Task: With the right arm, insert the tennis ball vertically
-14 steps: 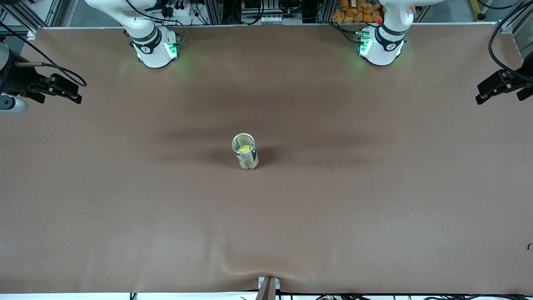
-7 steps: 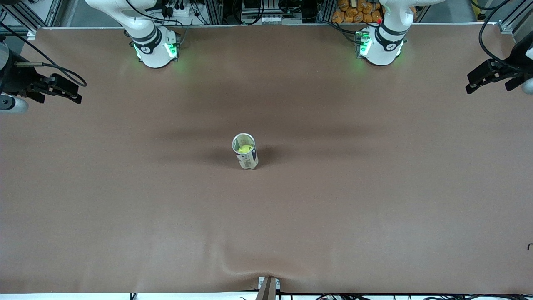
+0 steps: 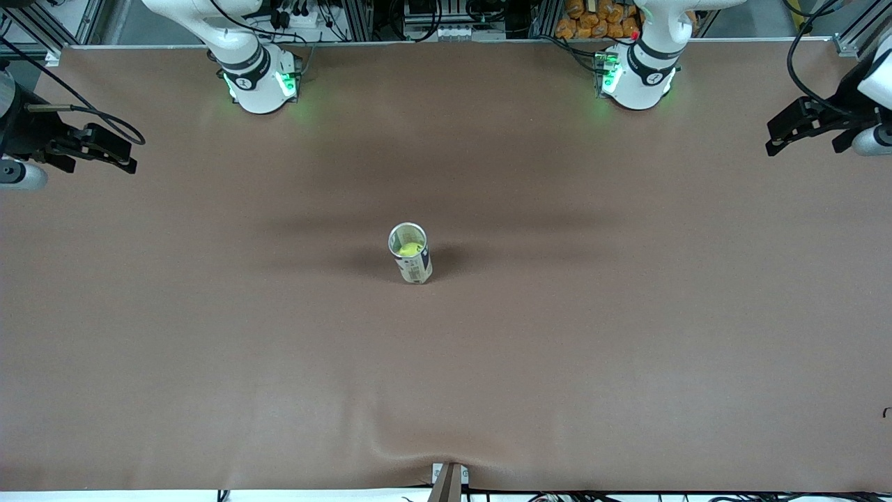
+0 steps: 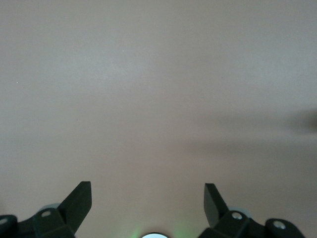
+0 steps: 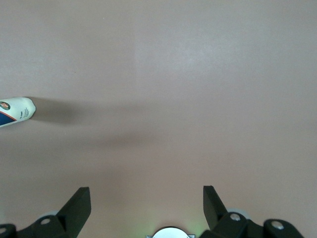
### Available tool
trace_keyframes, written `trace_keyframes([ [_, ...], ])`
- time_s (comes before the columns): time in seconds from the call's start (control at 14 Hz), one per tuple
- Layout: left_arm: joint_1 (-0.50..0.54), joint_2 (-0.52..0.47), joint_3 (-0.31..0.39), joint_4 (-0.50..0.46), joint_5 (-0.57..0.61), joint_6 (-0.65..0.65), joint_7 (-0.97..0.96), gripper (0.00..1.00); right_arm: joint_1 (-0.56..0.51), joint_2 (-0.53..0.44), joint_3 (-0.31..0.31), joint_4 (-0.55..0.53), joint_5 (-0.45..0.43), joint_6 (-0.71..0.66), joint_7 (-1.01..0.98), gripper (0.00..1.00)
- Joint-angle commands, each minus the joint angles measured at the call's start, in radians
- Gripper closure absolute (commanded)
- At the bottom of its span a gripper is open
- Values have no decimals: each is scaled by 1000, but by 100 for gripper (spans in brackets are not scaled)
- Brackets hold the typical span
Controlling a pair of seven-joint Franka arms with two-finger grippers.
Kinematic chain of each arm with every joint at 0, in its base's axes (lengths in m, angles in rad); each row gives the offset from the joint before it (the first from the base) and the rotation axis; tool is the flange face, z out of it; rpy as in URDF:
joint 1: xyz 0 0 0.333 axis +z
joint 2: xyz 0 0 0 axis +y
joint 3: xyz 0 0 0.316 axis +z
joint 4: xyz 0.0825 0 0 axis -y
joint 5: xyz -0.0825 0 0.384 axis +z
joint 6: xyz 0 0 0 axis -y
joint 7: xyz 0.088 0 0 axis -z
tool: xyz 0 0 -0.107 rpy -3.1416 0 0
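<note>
While the tennis ball [image 3: 408, 247] already sits inside the upright can [image 3: 410, 254], both arms stand drawn back and empty.

Item: one open-topped can, upright near the middle of the brown surface [image 3: 557, 348], yellow ball visible within, below the rim. Right tool [image 3: 104, 150]: over the surface edge toward the right arm's end, well apart from the can, fingers spread wide in its wrist view, holding nothing. Left tool [image 3: 794, 132]: over the edge toward the left arm's end, likewise well apart from the can, fingers apart and empty. Step judged: insertion looks complete, arms at retreat. Next move calls for little more than parking clear of the can without jostling it.
</note>
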Motion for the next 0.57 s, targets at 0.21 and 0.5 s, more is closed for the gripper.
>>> trace_keyframes([
  [0.21,6,9,-3,28,-4,3,-1,0,-22,4,15,12,-1,-12,-12,0],
  [0.5,4,13,-3,31,-4,3,-7,0,-22,4,15,12,-1,-12,-12,0],
])
